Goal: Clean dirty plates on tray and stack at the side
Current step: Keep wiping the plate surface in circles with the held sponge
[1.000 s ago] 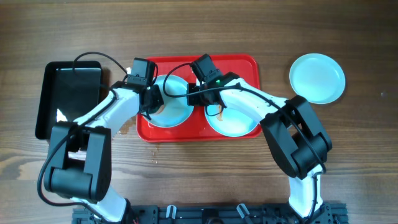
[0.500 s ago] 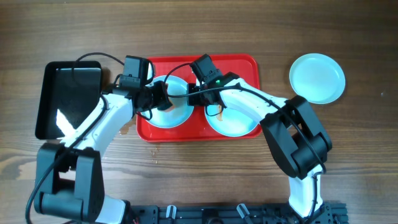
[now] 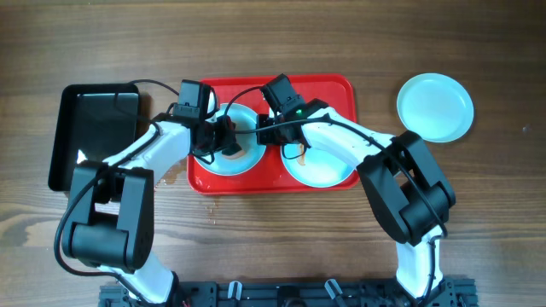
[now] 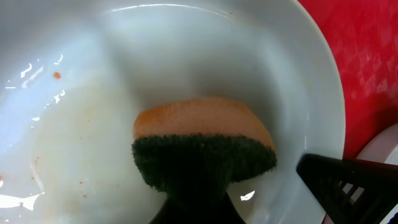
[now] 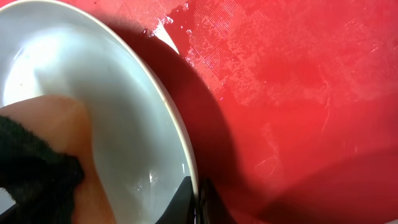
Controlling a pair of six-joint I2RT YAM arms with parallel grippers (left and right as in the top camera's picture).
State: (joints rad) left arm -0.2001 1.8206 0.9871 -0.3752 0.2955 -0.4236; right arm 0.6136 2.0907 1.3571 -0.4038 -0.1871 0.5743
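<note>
While clenching an orange-and-green scouring sponge [image 4: 202,146] in the left gripper [image 3: 223,138], presses it centrally on the pale round shallow plate [image 4: 81,112] at the left of the flat red plastic tray [image 3: 333,89], pinching its right rim with the right gripper [image 5: 194,202].

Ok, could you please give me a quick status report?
Left gripper shut on sponge, pressed to plate. Right gripper shut on its rim. Nothing blocking.
</note>
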